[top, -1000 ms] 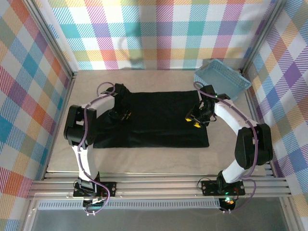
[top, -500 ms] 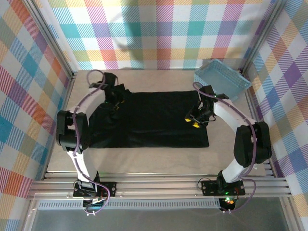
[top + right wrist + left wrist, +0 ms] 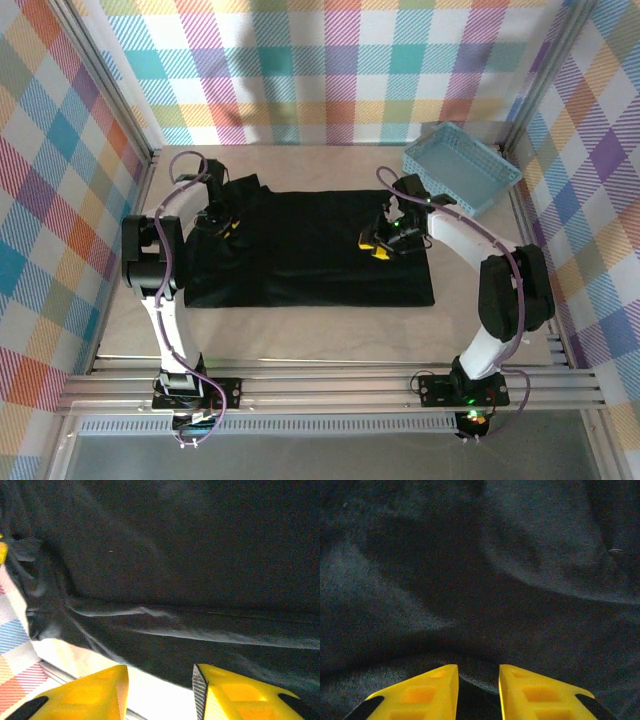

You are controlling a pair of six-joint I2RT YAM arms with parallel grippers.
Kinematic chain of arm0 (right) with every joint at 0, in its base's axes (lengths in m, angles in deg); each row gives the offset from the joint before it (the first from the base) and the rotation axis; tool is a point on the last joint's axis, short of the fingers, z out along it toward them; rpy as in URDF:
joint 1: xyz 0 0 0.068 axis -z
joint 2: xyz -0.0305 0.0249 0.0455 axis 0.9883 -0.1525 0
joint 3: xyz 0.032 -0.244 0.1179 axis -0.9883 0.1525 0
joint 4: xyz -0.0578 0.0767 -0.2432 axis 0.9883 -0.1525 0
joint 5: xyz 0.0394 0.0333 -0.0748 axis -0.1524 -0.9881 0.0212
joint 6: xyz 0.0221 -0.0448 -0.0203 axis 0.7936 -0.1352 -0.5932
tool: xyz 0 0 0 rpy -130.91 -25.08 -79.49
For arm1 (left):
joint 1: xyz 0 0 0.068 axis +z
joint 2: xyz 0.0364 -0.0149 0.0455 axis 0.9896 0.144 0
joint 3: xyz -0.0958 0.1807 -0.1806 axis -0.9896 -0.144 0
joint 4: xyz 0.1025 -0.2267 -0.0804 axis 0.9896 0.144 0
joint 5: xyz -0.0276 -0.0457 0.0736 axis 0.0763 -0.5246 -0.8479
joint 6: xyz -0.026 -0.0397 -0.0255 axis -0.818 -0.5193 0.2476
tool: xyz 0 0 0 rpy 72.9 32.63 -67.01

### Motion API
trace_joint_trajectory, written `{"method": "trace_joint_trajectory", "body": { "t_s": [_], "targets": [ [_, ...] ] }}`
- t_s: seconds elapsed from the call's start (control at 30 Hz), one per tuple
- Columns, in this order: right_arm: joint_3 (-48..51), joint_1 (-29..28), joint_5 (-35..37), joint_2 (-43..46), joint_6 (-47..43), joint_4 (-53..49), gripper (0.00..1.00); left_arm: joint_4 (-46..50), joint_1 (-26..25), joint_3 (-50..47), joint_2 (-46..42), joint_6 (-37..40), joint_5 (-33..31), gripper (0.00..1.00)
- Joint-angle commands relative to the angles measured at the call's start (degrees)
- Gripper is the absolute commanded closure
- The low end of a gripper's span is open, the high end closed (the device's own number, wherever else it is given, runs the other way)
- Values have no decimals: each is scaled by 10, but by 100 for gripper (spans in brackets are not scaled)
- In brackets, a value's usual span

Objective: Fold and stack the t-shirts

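A black t-shirt (image 3: pixel 310 250) lies spread flat across the middle of the table, wider than the basket. My left gripper (image 3: pixel 225 222) sits low on its far left part, near the bunched sleeve. In the left wrist view the yellow fingers (image 3: pixel 435 690) stand a little apart and the left gripper (image 3: pixel 477 667) has a low ridge of the black cloth (image 3: pixel 520 555) lying between the tips, not pinched. My right gripper (image 3: pixel 377 247) hovers over the shirt's right half. The right gripper (image 3: pixel 160 667) is open with nothing in it, above the shirt.
A light-blue perforated basket (image 3: pixel 462 168) stands tilted at the back right corner, just beyond the right arm. Plaid-covered walls close in three sides. Bare table (image 3: pixel 300 335) runs between the shirt's near hem and the arm bases.
The left gripper has moved left and toward the back, onto the shirt's left edge. The right gripper has shifted left over the shirt and narrowed slightly. The shirt lies about as before.
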Motion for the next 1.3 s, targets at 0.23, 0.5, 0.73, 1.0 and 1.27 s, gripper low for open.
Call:
{"method": "trace_joint_trajectory", "body": {
  "t_s": [0.23, 0.5, 0.73, 1.0, 1.27],
  "targets": [
    [-16, -4, -24, -12, -17, 10, 60, -42, -2, -36, -3, -148, 13, 66],
    [-17, -4, -25, -17, -20, 9, 60, -45, -3, -24, -5, -175, 10, 67],
    [-27, -5, -22, -25, -24, 1, 61, -51, -4, -32, 9, -190, 40, 67],
    [-29, -4, -18, -31, -22, -4, 62, -33, -7, -22, 22, -182, 41, 72],
    [-33, -4, -17, -34, -23, -8, 62, -26, -6, -20, 7, -179, 10, 100]
  ]
}}
